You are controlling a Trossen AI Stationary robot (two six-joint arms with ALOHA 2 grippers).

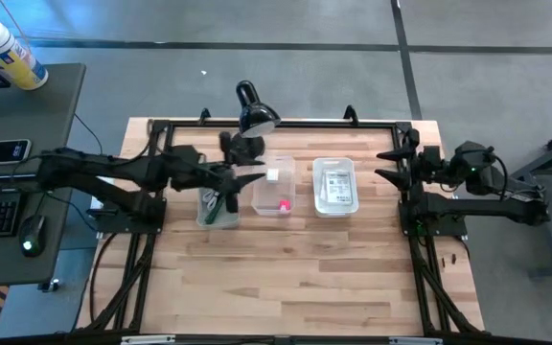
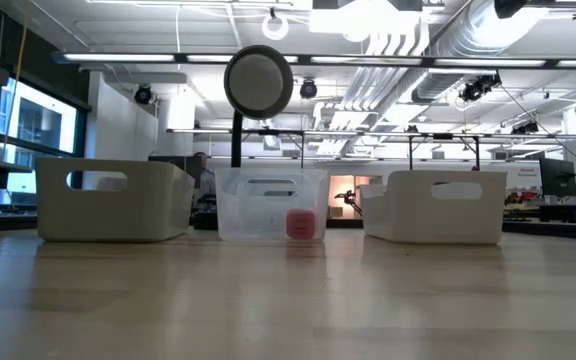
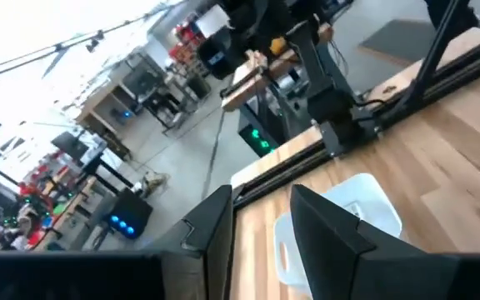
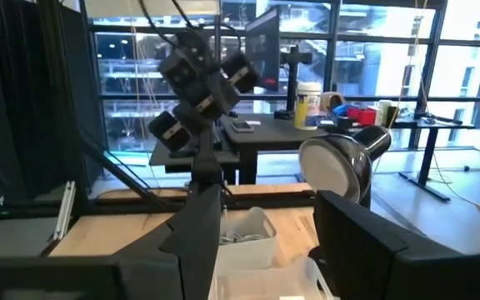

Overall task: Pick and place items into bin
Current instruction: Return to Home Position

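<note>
Three bins stand in a row on the table's far half. The left white bin holds pale cords and a green stick. The clear middle bin holds a pink cube and a small white block. The right white bin holds white printed packets. My left gripper hovers open and empty above the gap between the left and middle bins. My right gripper waits open at the table's right edge.
A black desk lamp stands at the far edge behind the bins, its head above the middle bin. A black frame runs round the table's far part. Bare wood lies on the near side.
</note>
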